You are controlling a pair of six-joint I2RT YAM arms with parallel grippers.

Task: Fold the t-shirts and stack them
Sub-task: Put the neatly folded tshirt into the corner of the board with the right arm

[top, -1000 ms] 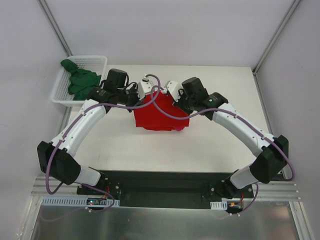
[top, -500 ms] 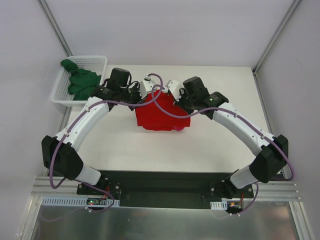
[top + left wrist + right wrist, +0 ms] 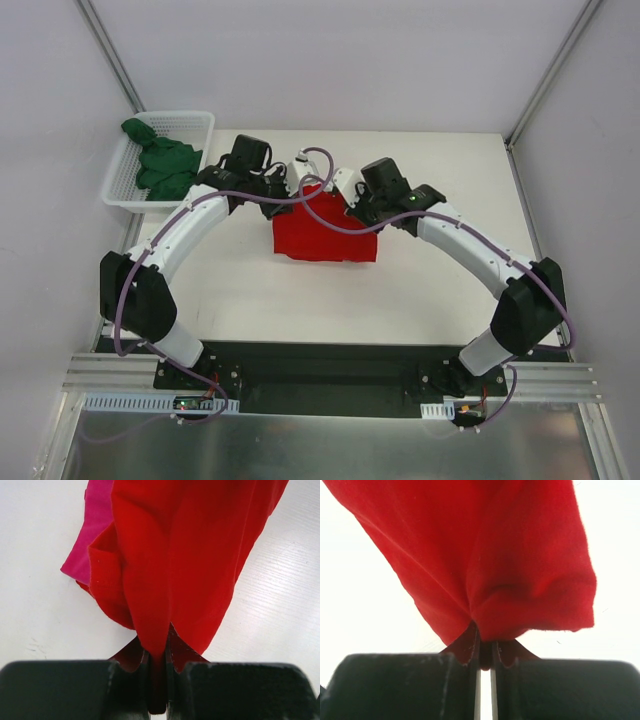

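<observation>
Left fingers [image 3: 137, 690] are clenched on a pinched fold of the red tee [image 3: 325, 235]. Right fingers [image 3: 465, 690] are clenched on a second fold of the same tee. The red tee hangs from both grippers above mid-bench [image 3: 430, 290], toward the far edge, over the pink tee [image 3: 87, 540]. The green tee [image 3: 160, 165] sits in the basket [image 3: 200, 117] at the far left corner.

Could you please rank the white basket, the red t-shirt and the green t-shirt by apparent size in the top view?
1-2. white basket and red t-shirt: nearly equal, and the shirt's far edge is hidden, so I leave them unranked.
3. green t-shirt: clearly smallest, bunched in the basket.
</observation>
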